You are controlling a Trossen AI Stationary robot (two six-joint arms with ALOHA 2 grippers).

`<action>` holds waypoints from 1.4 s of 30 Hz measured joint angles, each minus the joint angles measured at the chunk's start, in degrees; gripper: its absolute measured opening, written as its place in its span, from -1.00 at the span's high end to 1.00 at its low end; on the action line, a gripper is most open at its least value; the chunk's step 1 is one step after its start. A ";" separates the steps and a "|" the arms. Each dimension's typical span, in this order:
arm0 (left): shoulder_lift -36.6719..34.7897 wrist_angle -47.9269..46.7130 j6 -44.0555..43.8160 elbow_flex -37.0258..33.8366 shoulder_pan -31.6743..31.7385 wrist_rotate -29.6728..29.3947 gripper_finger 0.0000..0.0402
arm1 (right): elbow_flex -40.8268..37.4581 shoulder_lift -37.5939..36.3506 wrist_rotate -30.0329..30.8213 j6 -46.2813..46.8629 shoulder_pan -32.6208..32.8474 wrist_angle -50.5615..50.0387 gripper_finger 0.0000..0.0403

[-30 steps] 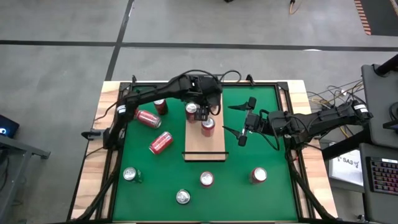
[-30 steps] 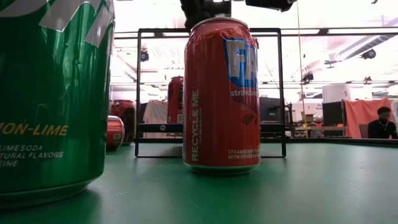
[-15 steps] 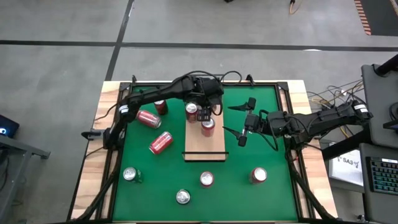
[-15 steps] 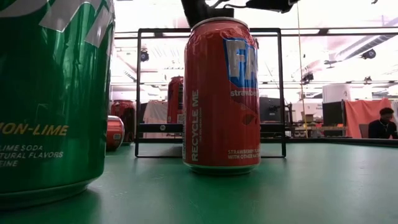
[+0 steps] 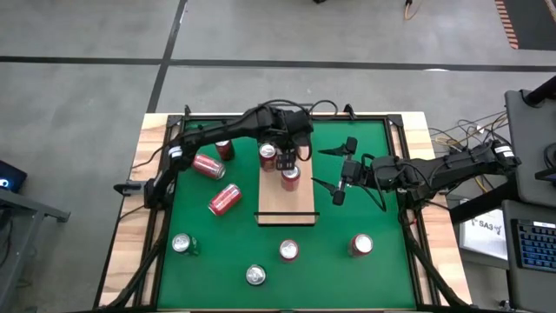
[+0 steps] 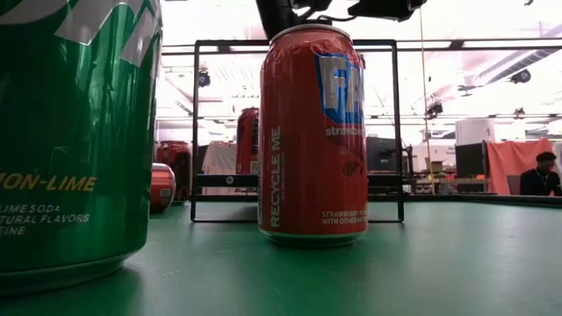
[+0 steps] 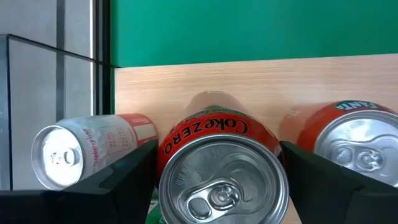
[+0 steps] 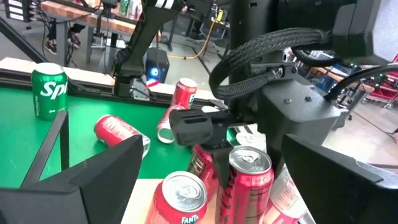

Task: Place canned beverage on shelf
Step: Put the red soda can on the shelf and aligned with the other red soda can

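The shelf [image 5: 291, 207] is a pale wood board with black end rails, lying mid-table on the green mat. My left gripper [image 5: 284, 159] reaches steeply down over the shelf's far half and is shut on an upright Coke Zero can [image 7: 214, 134]. A red Fanta can [image 7: 351, 143] stands upright on the board [image 7: 261, 81] on one side of it, toward the near edge [image 5: 290, 176]. A red-and-white can [image 7: 81, 149] stands upright on the other side, by the far rail. My right gripper [image 5: 340, 170] waits open and level, just right of the shelf. My left gripper pinches the Coke Zero can's upper side wall [image 7: 166, 155] between its two fingers [image 7: 124, 180], just below the rim, one on each side. They come steeply down from above and the table's left. The can stays upright over the board; whether its base rests there I cannot tell.
Red cans lie on the mat left of the shelf [image 5: 206, 165] [image 5: 224, 200]. Upright cans stand near the front edge: green ones [image 5: 182, 245] [image 5: 254, 276] and red ones [image 5: 288, 250] [image 5: 360, 245]. A person [image 6: 537, 171] sits beyond the table.
My left gripper has come down a little over the shelf with the can, and its wrist has rolled slightly. The gap between its fingers is unchanged.
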 joint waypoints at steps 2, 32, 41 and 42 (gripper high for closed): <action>0.00 -0.05 -0.36 -0.02 0.24 0.01 -0.41 | 0.00 0.00 -0.01 0.00 0.00 -0.10 -0.85; -0.01 0.08 -3.37 -2.02 0.59 4.49 -0.41 | 0.00 0.00 0.00 0.92 0.01 -0.96 -0.85; -0.02 0.40 -3.76 -3.40 0.55 4.51 -0.41 | 0.00 0.00 0.00 0.92 0.01 -1.14 -0.85; -0.02 0.42 -3.76 -3.59 0.55 4.51 -0.41 | 0.00 0.00 0.00 0.92 -0.01 -1.13 -0.85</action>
